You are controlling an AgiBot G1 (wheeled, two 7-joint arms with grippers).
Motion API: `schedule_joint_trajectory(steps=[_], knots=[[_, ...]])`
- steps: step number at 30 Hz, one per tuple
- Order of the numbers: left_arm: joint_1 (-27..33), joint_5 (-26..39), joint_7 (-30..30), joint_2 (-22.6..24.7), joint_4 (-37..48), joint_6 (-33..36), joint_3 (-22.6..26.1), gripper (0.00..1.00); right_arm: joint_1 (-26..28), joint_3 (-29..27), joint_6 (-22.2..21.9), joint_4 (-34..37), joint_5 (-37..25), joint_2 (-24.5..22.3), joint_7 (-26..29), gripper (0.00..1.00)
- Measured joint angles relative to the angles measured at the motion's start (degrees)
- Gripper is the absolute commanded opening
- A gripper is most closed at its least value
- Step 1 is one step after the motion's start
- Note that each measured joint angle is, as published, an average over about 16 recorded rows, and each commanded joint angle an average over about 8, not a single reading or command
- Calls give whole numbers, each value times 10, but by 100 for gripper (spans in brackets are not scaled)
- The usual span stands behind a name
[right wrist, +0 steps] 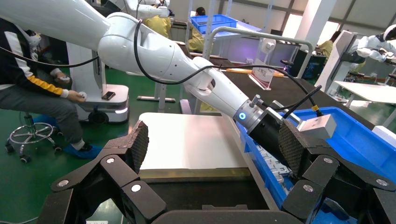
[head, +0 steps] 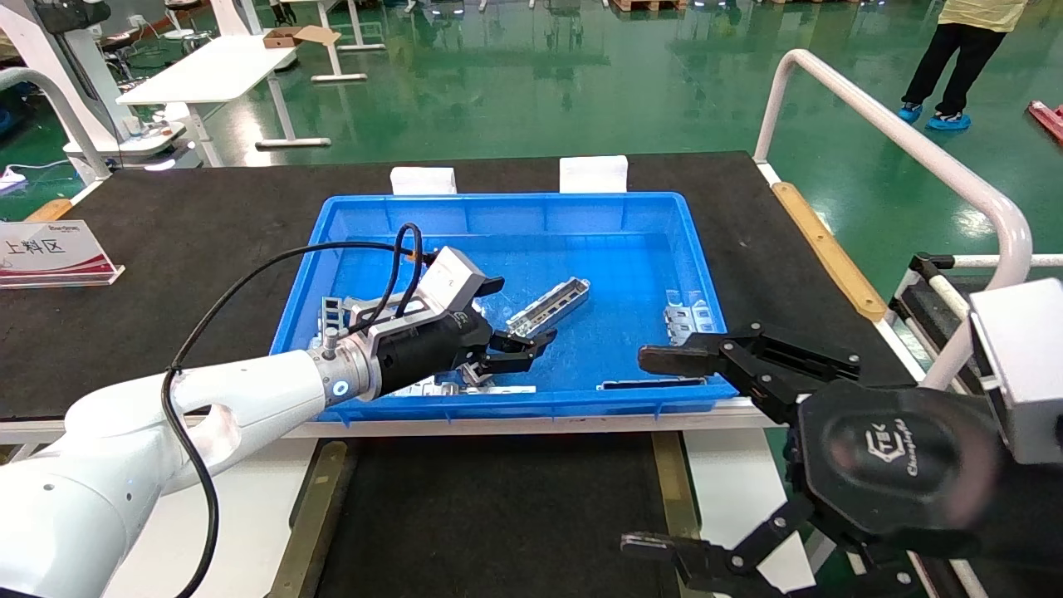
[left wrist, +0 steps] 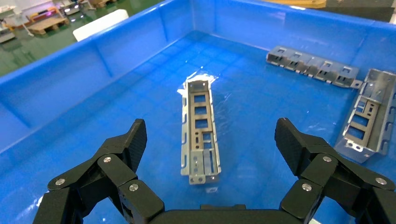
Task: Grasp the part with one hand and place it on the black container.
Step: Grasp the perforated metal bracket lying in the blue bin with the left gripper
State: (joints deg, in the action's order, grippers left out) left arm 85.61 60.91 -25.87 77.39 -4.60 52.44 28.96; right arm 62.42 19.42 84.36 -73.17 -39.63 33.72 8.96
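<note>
Part (left wrist: 199,132) lies flat on the blue crate (head: 390,218) floor, lengthwise between your left gripper's (left wrist: 210,140) wide-open, empty fingers, so closing should pinch its side walls; right gripper (head: 652,448) waits open beside the black container (head: 498,515).

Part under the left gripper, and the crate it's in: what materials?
The part: likely thin stamped sheet metal, bare silver-grey, semi-bright; folded walls, punched rectangular cut-outs. The blue crate: looks like moulded plastic, glossy; glare on its floor. The left gripper hangs open over the part.
</note>
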Motion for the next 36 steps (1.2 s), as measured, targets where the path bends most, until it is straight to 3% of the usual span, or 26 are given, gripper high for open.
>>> schedule_joint_trajectory(steps=[9, 11, 12, 17, 19, 20, 36], knots=[[-9, -6, 1, 0, 0, -15, 2, 100, 0, 0, 0, 0, 0, 0, 0, 100], [-10, -8, 2, 0, 0, -18, 3, 99, 0, 0, 0, 0, 0, 0, 0, 91], [-11, -9, 2, 1, -1, -19, 3, 92, 0, 0, 0, 0, 0, 0, 0, 80], [-12, -12, 6, 1, -3, -25, 5, 29, 0, 0, 0, 0, 0, 0, 0, 17], [-12, -13, 7, 1, -4, -27, 6, 6, 0, 0, 0, 0, 0, 0, 0, 1], [-12, -14, 8, 2, -5, -28, 6, 0, 0, 0, 0, 0, 0, 0, 0, 0], [-21, -19, 31, 4, -17, -43, 24, 0, 0, 0, 0, 0, 0, 0, 0, 0]])
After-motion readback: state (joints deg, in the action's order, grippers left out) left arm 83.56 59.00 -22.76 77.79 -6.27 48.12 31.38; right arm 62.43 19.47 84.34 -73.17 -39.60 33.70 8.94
